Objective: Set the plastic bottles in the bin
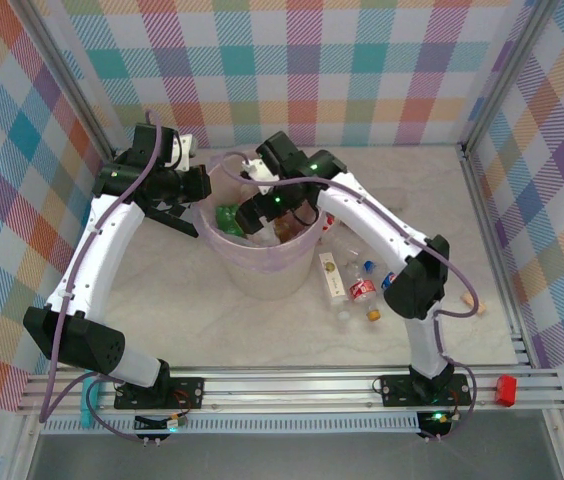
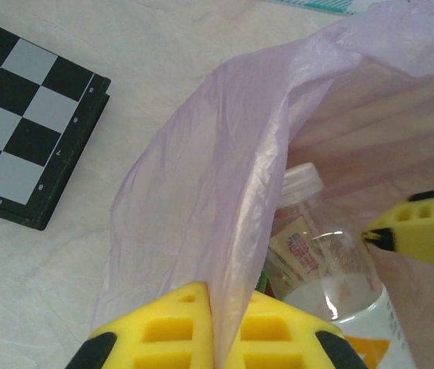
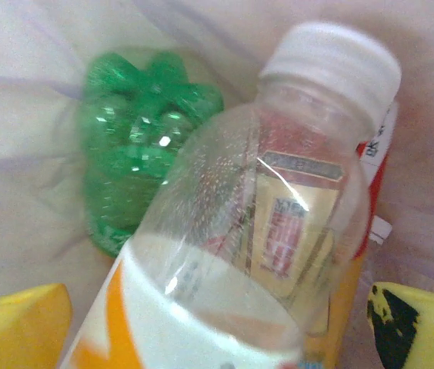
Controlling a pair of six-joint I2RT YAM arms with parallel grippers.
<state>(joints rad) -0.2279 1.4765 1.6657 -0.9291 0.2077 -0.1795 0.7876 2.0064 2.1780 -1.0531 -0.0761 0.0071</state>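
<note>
Now your left tool [image 2: 211, 298] clamps the bag [image 2: 201, 192] at the bin's [image 1: 262, 282] 9 o'clock; right tool [image 3: 217, 323] spread apart over a bottle [image 3: 267, 204].

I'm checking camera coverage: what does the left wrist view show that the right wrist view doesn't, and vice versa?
Left wrist adds the checkerboard on the table and the left gripper shut on the edge of the lilac bag. Right wrist adds a plain look at the green bottle and the right gripper, jaws open. Both share the clear white-capped bottle with the orange label, inside the bag.
</note>
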